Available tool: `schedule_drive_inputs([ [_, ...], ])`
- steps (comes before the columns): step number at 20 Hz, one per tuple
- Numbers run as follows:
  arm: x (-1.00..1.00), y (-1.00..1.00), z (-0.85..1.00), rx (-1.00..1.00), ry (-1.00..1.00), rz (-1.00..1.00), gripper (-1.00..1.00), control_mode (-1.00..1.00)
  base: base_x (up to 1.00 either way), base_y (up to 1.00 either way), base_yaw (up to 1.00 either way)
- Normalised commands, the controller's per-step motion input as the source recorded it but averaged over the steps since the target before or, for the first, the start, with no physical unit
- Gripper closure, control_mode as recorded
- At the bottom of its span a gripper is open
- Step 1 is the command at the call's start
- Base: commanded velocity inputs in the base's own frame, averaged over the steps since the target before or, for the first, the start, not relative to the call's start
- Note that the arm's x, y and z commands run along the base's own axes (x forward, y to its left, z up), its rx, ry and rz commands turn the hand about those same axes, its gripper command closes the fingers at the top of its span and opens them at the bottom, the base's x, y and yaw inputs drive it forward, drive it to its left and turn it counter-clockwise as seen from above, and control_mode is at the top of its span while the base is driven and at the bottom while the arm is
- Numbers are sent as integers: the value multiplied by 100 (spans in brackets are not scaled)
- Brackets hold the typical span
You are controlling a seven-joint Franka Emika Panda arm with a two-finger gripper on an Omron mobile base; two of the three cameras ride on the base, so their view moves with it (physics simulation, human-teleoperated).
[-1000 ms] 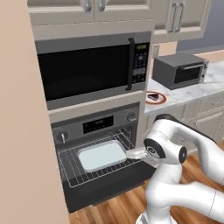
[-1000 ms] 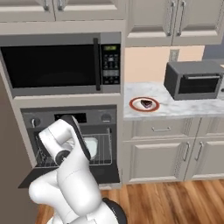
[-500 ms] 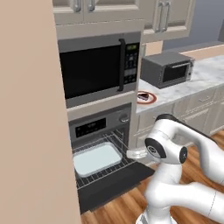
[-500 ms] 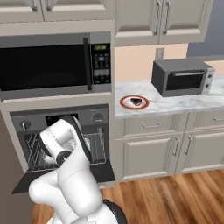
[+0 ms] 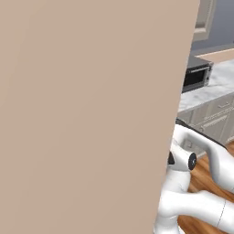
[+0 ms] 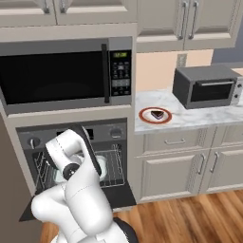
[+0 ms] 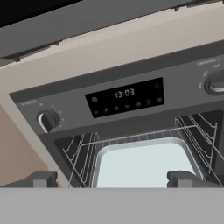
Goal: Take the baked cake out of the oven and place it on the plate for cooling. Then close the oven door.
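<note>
The oven (image 6: 76, 156) stands open below the microwave, and its oven door (image 6: 121, 194) hangs down flat in front of it. My arm reaches toward the cavity. In the hand view my gripper (image 7: 113, 179) is open, its fingertips (image 7: 43, 178) wide apart with nothing between them. It points at the wire rack (image 7: 78, 151) and the pale tray (image 7: 144, 168) on it, under the oven's display (image 7: 124, 97). The baked cake (image 6: 157, 114), a small dark piece, lies on the plate (image 6: 144, 115) with the red-orange rim, on the counter right of the oven.
A beige wall panel (image 5: 87, 114) blocks most of the left base view. The black-windowed microwave (image 6: 61, 76) sits above the oven. A grey toaster oven (image 6: 206, 86) stands on the marble counter (image 6: 209, 114) at the right. Cabinets lie below, with wood floor (image 6: 190, 218) in front.
The base has moved, so both base views have shifted; the beige wall now covers the left base view. The gripper stays open. The cake still lies on the plate.
</note>
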Motion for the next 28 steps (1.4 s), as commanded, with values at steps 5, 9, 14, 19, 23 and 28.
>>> schedule_drive_inputs([
  [5, 0, 0, 0, 0, 0, 0, -100, 100, 2, 16, 0],
  [9, 0, 0, 0, 0, 0, 0, -100, 100, 20, 31, 0],
  [14, 0, 0, 0, 0, 0, 0, -100, 100, 14, 22, 0],
  [19, 10, 0, -2, 0, 0, 0, -100, -100, 6, 3, 0],
  [23, 45, -6, -29, -4, 2, 0, -100, -100, 0, 0, 0],
  [28, 55, -14, -44, -8, 1, -1, -100, -100, 0, 0, 0],
])
